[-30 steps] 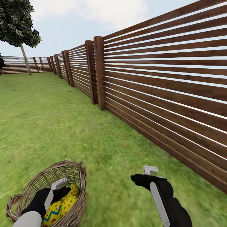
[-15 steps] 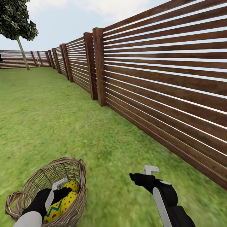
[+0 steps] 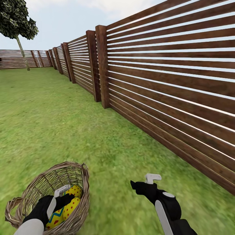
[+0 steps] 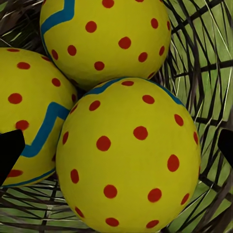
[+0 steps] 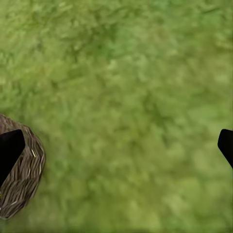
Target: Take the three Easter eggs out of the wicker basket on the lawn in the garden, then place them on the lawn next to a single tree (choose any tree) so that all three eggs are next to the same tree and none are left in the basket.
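Observation:
The wicker basket sits on the lawn at the lower left. Three yellow Easter eggs with red dots lie in it, touching one another: one by the far wall, one in the middle, one nearest me. My left gripper reaches down inside the basket. Seen from the left wrist, it stands open astride the nearest egg, fingertips wide of it. My right gripper hangs open over bare grass to the basket's right. A tree stands far off at the back left.
A dark slatted wooden fence runs along the right side and across the far end of the garden. Open grass stretches from the basket to the tree. The right wrist view has grass and the basket's rim at one edge.
The whole view has shifted slightly, so the camera moved. My right gripper has drifted a little left. The left gripper stays in the basket over the eggs.

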